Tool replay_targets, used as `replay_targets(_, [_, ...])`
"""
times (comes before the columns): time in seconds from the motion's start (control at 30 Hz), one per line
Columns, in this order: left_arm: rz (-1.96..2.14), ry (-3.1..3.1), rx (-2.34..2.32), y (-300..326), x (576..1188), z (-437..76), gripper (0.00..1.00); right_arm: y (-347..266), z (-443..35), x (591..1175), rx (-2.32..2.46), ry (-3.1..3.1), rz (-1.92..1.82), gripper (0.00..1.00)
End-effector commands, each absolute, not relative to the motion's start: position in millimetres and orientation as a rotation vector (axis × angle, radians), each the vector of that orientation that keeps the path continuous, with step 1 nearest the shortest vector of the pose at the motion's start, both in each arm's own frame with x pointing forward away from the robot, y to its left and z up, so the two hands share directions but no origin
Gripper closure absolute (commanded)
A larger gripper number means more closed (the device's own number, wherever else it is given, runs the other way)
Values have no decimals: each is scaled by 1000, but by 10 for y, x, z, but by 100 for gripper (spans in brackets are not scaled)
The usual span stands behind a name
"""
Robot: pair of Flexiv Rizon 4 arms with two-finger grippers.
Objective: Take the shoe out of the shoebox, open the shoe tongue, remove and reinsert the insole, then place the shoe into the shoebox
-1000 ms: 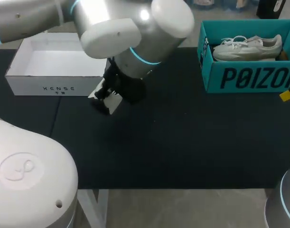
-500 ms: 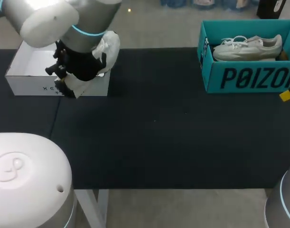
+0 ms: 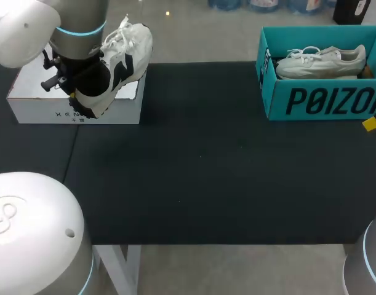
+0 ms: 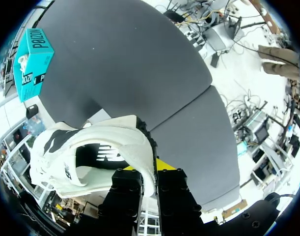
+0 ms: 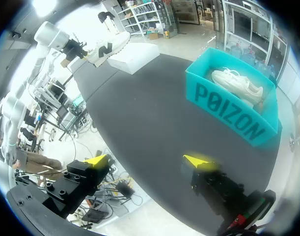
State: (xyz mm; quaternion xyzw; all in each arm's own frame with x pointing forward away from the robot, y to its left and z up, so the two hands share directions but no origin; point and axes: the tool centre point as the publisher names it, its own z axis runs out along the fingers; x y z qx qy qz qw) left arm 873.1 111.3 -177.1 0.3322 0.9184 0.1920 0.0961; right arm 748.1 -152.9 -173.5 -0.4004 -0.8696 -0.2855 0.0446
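- Left tool (image 4: 149,173) is pinched tight on the sneaker (image 4: 86,157), clamping its white wall beside the opening.
- The sneaker hangs tilted over the white shoebox (image 3: 34,104), at 11 o'clock on the tabletop (image 3: 206,160).
- Right tool (image 5: 147,161) sits with fingers spread, holding nothing.
- My read: it's light, with a soft upper that gives. The firmer heel and sole make the safer hold.

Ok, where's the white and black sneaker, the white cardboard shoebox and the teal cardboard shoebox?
white and black sneaker (image 3: 132,49), head view, on its white side.
white cardboard shoebox (image 3: 31,110), head view, on its front wall.
teal cardboard shoebox (image 3: 323,101), head view, on its printed front wall.
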Motion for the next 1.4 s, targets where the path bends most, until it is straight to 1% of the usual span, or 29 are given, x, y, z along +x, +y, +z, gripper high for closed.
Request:
replay_targets(0.03, [530,2663,988,1144,8705,-1769,100,-1529,-1737,7491,-1224,-2656,-867,0])
replay_targets(0.37, [530,2663,988,1144,8705,-1769,100,-1529,-1737,7491,-1224,-2656,-867,0])
replay_targets(0.47, [573,2614,1092,1236,8820,-1725,100,-1529,-1737,7491,-1224,-2656,-867,0])
replay_targets(0.6, [616,2535,1246,1469,9022,-1642,100,-1529,-1737,7491,-1224,-2656,-867,0])
replay_targets(0.8, [577,2398,1538,1943,9394,-1525,100,-1529,-1737,7491,-1224,-2656,-867,0])
replay_targets(0.97, [654,2263,1767,2354,9701,-1473,100,-1529,-1737,7491,-1224,-2656,-867,0])
replay_targets(1.17, [697,2105,2024,2697,10018,-1498,100,-1529,-1737,7491,-1224,-2656,-867,0])
replay_targets(1.23, [649,2035,2111,2775,10122,-1522,100,-1529,-1737,7491,-1224,-2656,-867,0])
replay_targets(1.4, [712,1949,2241,2916,10334,-1615,100,-1529,-1737,7491,-1224,-2656,-867,0])
